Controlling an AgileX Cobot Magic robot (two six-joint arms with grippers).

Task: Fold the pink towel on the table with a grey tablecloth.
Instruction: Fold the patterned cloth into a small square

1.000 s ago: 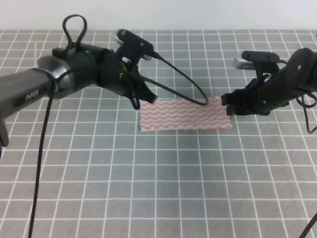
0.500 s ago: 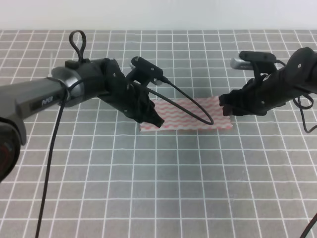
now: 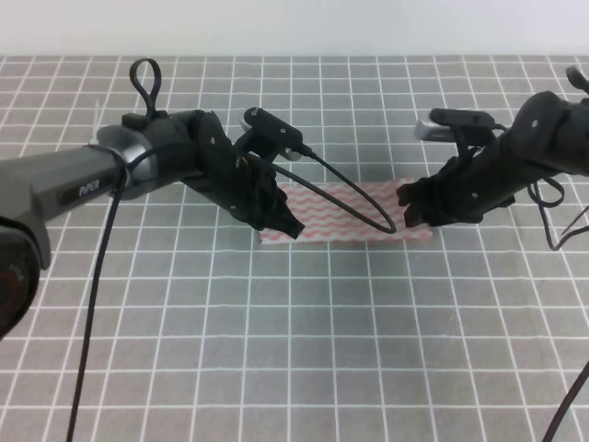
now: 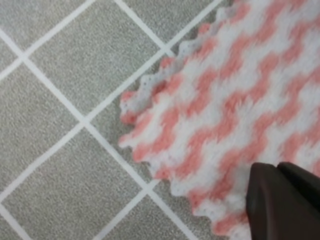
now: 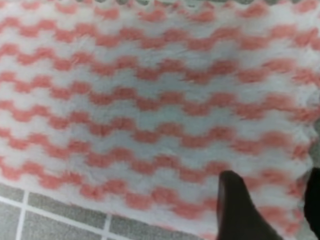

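The thin pink-and-white wavy-striped towel with zigzag edges [image 3: 345,213] lies flat on the grey tablecloth ruled with thin white grid lines [image 3: 304,350], slightly beyond the middle of the table and between the two arms. It appears as a long narrow strip, its long side running left to right.

The black left gripper [image 3: 281,224] is down at the towel's left end, over the near-left corner. In the left wrist view two dark fingertips sit on the cloth just inside the scalloped near edge, with the towel's corner [image 4: 131,112] spread on the grid beside it. The two tips show side by side, almost touching; whether the claw is pinching cloth cannot be told.

The black right gripper [image 3: 414,204] is low at the towel's right end. The right wrist view shows the striped cloth filling the frame, with one dark finger [image 5: 239,210] over it and a second dark tip at the right border; the gap between them shows towel, so the claw stands parted, nothing clamped.

A black cable [image 3: 354,189] loops from the left arm across the towel's middle.
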